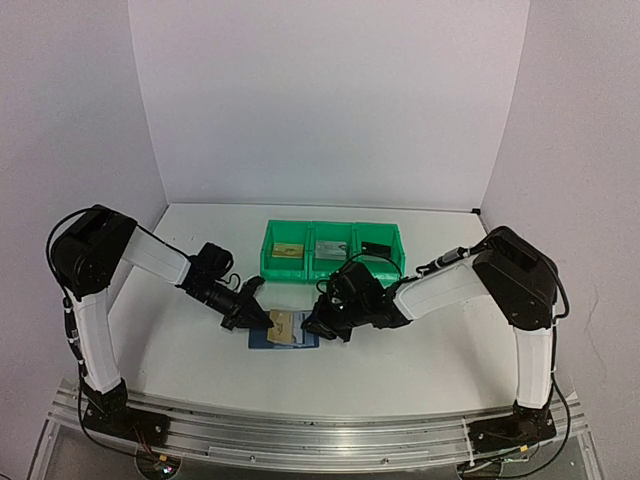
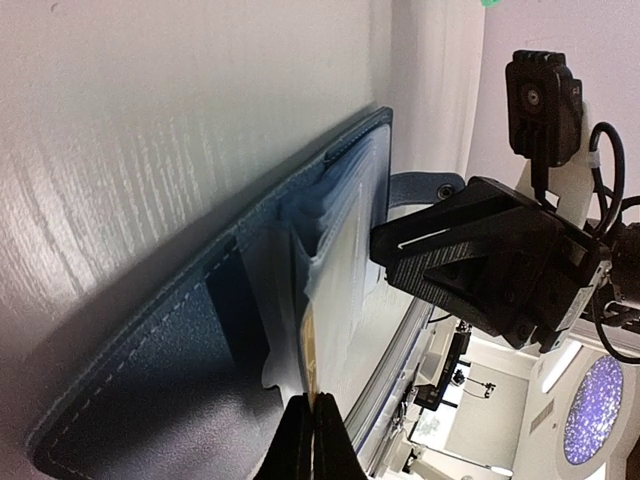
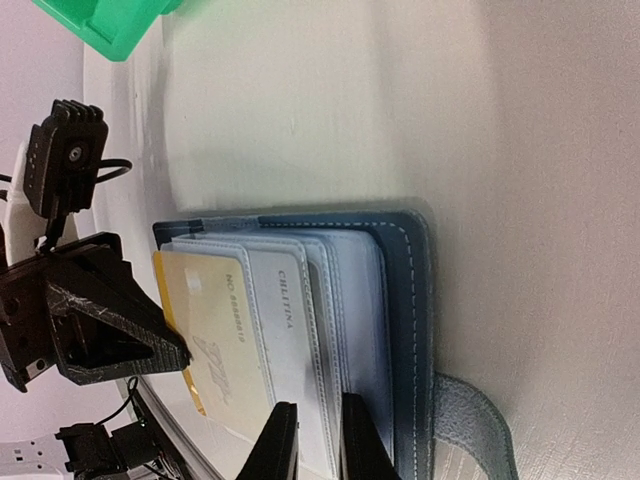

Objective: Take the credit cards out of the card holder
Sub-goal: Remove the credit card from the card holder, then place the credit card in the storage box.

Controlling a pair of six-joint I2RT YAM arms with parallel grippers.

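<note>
The tan-gold credit card juts partway from a sleeve of the open card holder, which lies flat on the bench. The left gripper is clamped on the card's edge, so this is the pull-out step, and it calls for a straight draw while the right gripper steadies the sleeves. The right wrist view shows the card's face where the left wrist view shows only its thin edge, and I cannot tell from either whether the right gripper's narrowly parted fingers nip a sleeve or merely press.

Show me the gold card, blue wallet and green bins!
Tan-gold plastic card (image 3: 210,310): right wrist view, its face.
Blue folding wallet (image 3: 410,320): right wrist view, stitched cover.
Green plastic bins (image 1: 300,269): top external view, front wall.
</note>
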